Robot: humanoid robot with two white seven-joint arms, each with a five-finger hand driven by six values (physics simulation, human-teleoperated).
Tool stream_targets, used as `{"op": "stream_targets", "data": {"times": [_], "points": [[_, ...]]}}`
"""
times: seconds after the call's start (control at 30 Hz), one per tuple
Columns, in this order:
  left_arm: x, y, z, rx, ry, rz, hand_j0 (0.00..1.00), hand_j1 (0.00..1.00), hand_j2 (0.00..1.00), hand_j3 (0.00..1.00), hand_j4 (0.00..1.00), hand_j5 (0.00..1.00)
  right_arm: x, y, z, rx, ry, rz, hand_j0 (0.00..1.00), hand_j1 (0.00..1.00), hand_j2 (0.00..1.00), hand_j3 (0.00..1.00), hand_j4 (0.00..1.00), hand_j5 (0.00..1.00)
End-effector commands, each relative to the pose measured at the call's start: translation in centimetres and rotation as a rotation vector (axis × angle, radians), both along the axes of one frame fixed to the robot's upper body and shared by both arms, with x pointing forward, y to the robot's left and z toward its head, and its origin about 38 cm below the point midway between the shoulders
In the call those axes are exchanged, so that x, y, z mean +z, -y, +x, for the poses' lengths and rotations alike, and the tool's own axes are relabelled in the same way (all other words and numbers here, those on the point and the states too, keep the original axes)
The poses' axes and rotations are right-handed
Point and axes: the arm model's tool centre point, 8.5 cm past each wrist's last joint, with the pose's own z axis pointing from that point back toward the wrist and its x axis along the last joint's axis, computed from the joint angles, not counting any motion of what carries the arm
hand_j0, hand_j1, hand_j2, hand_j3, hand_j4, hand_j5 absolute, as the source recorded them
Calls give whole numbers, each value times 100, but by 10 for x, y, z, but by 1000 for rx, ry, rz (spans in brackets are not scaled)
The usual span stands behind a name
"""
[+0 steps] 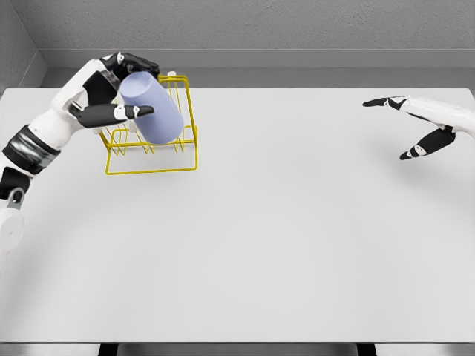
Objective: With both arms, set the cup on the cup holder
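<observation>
Left hand [119, 93] wrapped round cup [152, 107] — over rack [152, 152].

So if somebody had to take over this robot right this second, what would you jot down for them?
Left robot hand: fingers closed around the pale blue cup, holding it tilted over the yellow wire cup holder at the table's far left.
Right robot hand: open, holding nothing, hovering at the table's far right, well away from the holder.
Done: cup picked up and brought to the holder.
Left: whether the cup is already seated on a peg is unclear; settle it, then release.
</observation>
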Motion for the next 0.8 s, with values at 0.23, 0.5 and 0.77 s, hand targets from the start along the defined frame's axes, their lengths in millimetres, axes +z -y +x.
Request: {"op": "stream_targets", "data": {"times": [0.23,0.5,0.77], "points": [[4,0,-1,-5,9,-8,93,93,93,93,93,93,1,1,0,-4,0,7,100,100,100,100,100,100],[13,6,-9,-32,43,-15,97,97,97,97,97,97,2,0,0,-3,2,7,100,100,100,100,100,100],[33,-21,-77,-115,241,159,100,100,100,100,100,100,1,1,0,-4,0,7,100,100,100,100,100,100]]}}
